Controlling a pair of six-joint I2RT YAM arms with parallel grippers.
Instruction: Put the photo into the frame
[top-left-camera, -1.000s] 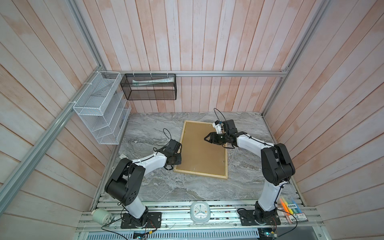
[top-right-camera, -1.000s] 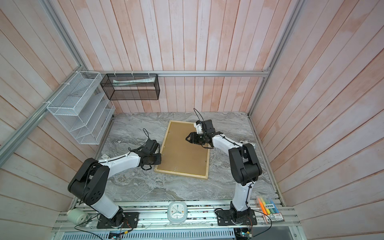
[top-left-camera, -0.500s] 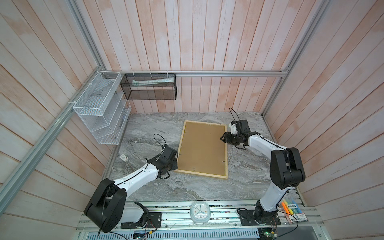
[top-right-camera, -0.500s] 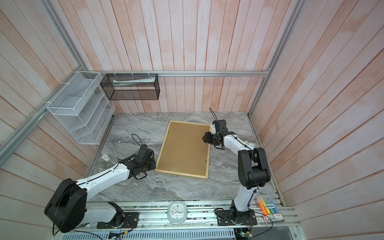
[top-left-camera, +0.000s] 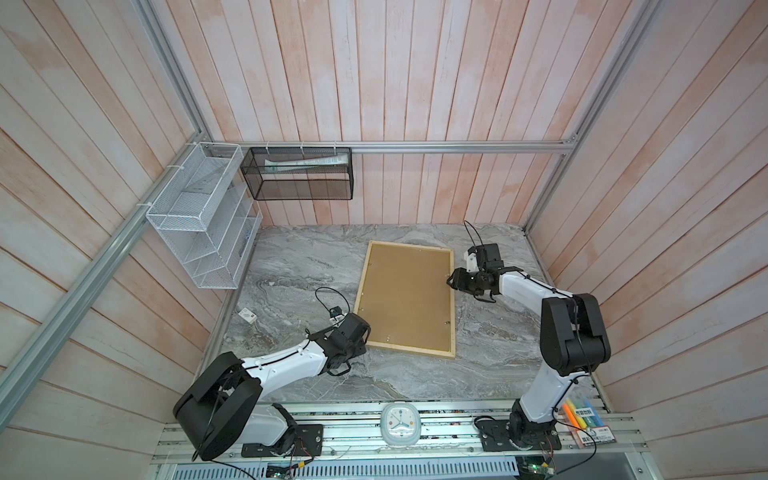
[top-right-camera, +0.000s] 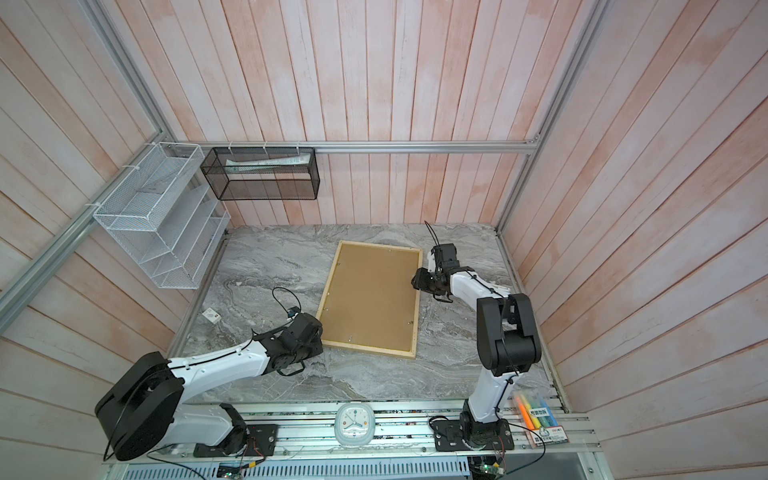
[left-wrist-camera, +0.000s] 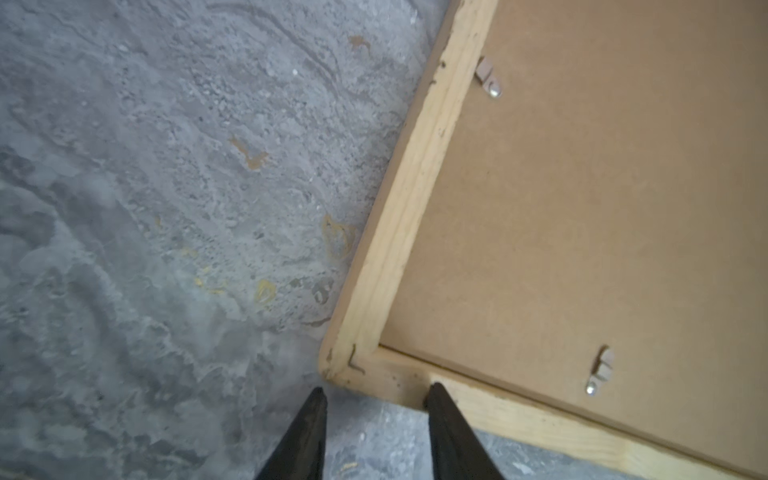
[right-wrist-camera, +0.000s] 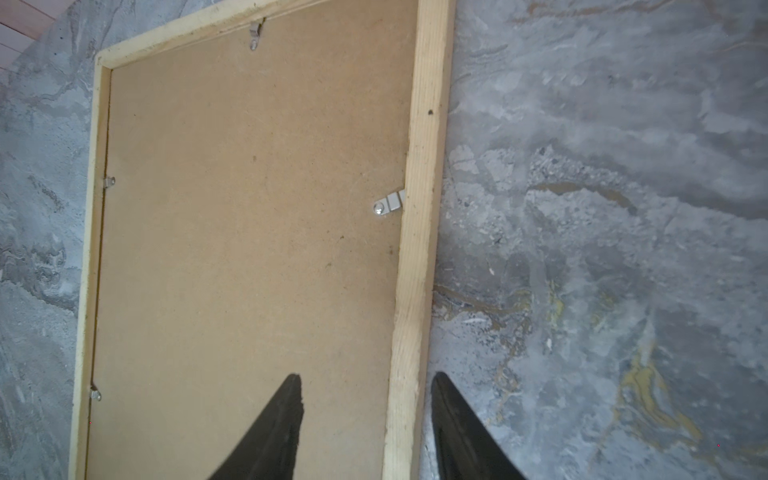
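frame of thin pale wood strips (top-left-camera: 409, 348) lies flat and back-up on the grey marbled tabletop (top-left-camera: 299, 266), near the middle of it in both top views. a plain brown backing board (top-left-camera: 405, 295) fills it. small silver turn clips (right-wrist-camera: 388, 204) sit along its inner edges, with their tabs resting on the board.

your left gripper (left-wrist-camera: 374, 390) is at the frame's near left corner. its black fingers stand apart with nothing clamped between them. one tip is over bare table just beside the corner, and the other overlaps the outer edge of the near strip. you cannot tell whether that tip touches the wood.

your right gripper (right-wrist-camera: 365, 376) straddles the frame's right long strip, toward the far half of that side in a top view (top-right-camera: 413, 282). its jaws are spread wider than the strip. one finger is over the board and the other is over the table just outside the wood. it holds nothing.

a small white square clock (top-left-camera: 400, 424) sits on the metal rail between the two arm bases.
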